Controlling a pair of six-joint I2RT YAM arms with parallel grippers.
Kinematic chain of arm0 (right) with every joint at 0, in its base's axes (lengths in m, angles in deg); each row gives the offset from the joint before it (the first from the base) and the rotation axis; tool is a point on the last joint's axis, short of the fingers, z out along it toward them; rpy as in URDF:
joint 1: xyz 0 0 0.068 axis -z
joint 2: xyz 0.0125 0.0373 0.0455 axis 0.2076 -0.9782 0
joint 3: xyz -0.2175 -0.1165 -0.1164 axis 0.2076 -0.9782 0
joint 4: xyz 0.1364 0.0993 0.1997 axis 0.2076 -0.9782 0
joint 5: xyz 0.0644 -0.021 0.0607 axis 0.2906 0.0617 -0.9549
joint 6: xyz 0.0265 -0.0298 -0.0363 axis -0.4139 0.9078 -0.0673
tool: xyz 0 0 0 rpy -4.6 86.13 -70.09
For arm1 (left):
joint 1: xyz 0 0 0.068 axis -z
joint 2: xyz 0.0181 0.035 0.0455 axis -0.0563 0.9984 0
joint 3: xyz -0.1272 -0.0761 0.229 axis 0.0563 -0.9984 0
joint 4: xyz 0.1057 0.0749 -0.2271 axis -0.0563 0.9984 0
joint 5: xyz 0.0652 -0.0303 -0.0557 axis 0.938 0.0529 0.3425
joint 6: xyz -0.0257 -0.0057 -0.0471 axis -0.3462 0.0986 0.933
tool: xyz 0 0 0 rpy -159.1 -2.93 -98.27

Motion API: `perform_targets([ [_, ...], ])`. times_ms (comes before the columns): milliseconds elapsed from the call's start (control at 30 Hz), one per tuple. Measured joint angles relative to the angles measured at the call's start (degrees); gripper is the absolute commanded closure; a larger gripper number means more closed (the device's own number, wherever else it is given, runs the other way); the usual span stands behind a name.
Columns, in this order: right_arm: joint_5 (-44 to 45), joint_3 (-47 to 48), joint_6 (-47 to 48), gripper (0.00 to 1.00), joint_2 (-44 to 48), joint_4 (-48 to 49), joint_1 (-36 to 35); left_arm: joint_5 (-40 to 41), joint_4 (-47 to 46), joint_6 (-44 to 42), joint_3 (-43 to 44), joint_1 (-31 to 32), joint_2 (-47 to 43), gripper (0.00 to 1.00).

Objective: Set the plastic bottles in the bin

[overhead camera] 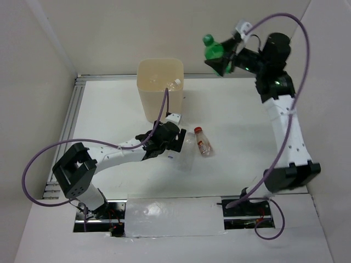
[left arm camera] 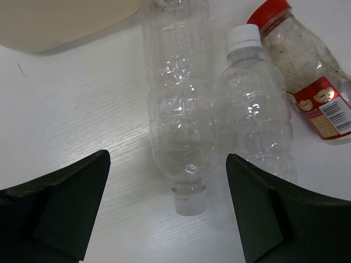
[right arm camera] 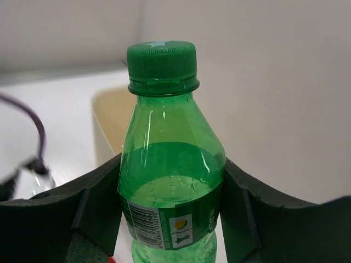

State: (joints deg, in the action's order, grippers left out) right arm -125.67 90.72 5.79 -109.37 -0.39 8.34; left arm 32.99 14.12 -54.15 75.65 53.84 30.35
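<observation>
Green bottle [right arm camera: 167, 164] (barcode label, writing unreadable) pinched in the right gripper [right arm camera: 170, 189].

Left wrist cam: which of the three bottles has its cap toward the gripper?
The long clear bottle on the left; its white cap points at the left gripper. The shorter white-capped bottle and the red-capped bottle point theirs away.

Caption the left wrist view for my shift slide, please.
Left gripper, jaws open, poised over two clear bottles lying side by side; red-capped bottle beside them, bin beyond.
</observation>
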Motion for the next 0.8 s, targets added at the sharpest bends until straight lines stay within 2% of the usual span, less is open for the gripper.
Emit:
perform_targets([
  [167,-0.44,11.26,-14.34,0.83,-16.96,15.21,-12.11,-1.05,-1.79,1.40,-0.72,0.00,-0.31,0.00],
  [267,1.07,19.56,-18.56,0.82,-28.52,17.00,-17.14,-1.14,-1.90,2.01,-1.77,0.20,-1.11,0.00],
  [300,1.62,20.28,-19.54,0.80,-29.31,17.46,-17.40,-1.22,-1.90,2.54,-2.08,0.24,-1.42,0.00],
  [367,1.73,26.86,-21.92,0.76,-37.51,17.29,-20.65,-1.22,-1.88,2.86,-2.49,0.31,-1.88,0.02],
  [400,1.90,28.24,-22.77,0.56,-39.47,17.59,-21.51,-1.29,-1.88,2.95,-2.56,0.35,-1.97,0.02],
  [467,2.32,28.98,-24.22,0.37,-41.77,17.73,-23.04,-1.25,-1.90,3.19,-2.67,0.57,-2.01,0.02],
  [500,2.54,28.98,-24.44,0.21,-42.40,17.57,-23.56,-1.27,-1.92,3.34,-2.73,0.70,-2.01,0.02],
  [567,3.19,29.35,-24.63,0.07,-43.45,16.92,-24.04,-1.29,-1.90,3.80,-2.75,0.87,-1.90,0.03],
  [633,3.78,29.73,-24.98,0.00,-43.71,16.35,-23.71,-1.27,-2.12,3.91,-2.64,0.92,-1.25,0.03],
  [800,4.74,30.97,-26.18,0.00,-41.94,14.16,-18.47,-1.31,-2.49,3.69,-1.40,0.92,3.74,0.06],
])
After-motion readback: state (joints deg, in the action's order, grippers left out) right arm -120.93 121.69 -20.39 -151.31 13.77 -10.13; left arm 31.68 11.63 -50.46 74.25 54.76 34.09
